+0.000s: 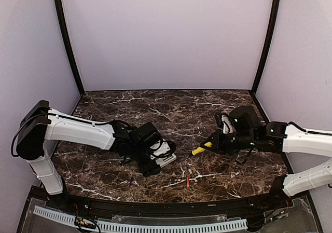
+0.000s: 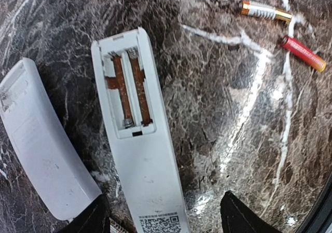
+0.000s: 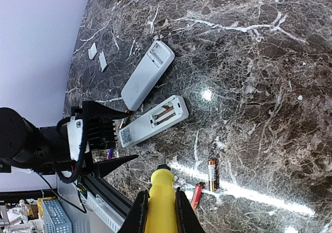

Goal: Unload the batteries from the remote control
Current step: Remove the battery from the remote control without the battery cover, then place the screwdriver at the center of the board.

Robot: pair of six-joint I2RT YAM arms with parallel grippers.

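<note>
The left gripper hangs over the lower end of the white remote, its jaws open: the dark fingers stand on either side of the body with a gap on each side, holding nothing. The remote lies back-up on the marble table, its uncovered compartment showing two brown strips and the spring contacts. A gold-and-silver battery and a red battery lie loose on the table, near each other, off past the remote's far end and to its right, well apart from the left fingers. In the top view a small bluish cell lies near the table's front edge, just beside the left gripper. A second remote lies just beside the first. The right gripper is clamped on the yellow-handled screwdriver, close to the two loose batteries.
</note>
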